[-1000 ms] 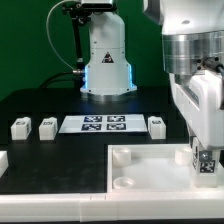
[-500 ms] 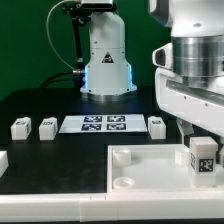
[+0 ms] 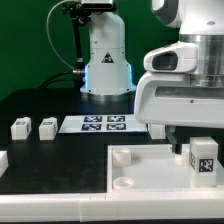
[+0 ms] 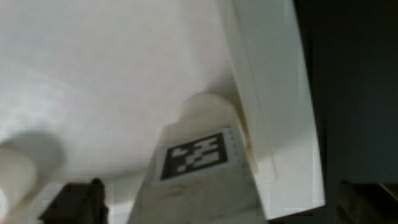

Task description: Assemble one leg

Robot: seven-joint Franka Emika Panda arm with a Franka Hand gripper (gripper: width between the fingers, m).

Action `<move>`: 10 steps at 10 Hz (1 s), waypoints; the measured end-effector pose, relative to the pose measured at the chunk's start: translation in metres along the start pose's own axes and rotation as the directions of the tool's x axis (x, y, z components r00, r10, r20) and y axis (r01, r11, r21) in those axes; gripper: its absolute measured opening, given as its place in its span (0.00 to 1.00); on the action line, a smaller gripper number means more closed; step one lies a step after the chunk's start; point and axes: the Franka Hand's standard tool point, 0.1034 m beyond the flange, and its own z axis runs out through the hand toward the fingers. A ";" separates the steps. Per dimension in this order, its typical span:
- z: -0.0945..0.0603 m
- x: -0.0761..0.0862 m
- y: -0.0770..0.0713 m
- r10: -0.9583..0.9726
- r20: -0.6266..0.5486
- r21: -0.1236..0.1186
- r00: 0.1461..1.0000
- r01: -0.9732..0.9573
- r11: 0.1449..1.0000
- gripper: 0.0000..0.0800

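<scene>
The leg (image 3: 203,158), a small white post with a marker tag, stands upright in the near corner socket of the flat white slab (image 3: 140,165) at the exterior view's right. My gripper (image 3: 200,135) hangs just above it, open, one dark finger (image 3: 176,142) beside the post. In the wrist view the leg (image 4: 205,165) rises from the slab (image 4: 107,80) between my two dark fingertips (image 4: 80,203), with a gap on each side; the gripper (image 4: 222,208) holds nothing. Two more legs (image 3: 20,128) (image 3: 47,127) lie at the left.
The marker board (image 3: 105,124) lies on the black table behind the slab. The robot's white base (image 3: 107,65) stands at the back. My hand hides the area at the right behind the slab. Two of the slab's other corner sockets (image 3: 122,155) show near its left end.
My hand has turned about its vertical axis. The fingers have let go of the leg, which stays upright in its corner socket.
</scene>
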 end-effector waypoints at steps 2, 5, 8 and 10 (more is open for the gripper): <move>-0.001 0.001 -0.001 -0.159 -0.007 0.002 0.987 0.159 0.987 0.81; 0.000 0.001 0.000 0.089 -0.005 0.007 0.996 -0.089 0.996 0.36; 0.000 0.003 0.001 0.457 0.011 0.006 0.889 -0.457 0.889 0.36; 0.000 0.003 0.001 0.686 0.020 0.006 0.728 -0.686 0.728 0.36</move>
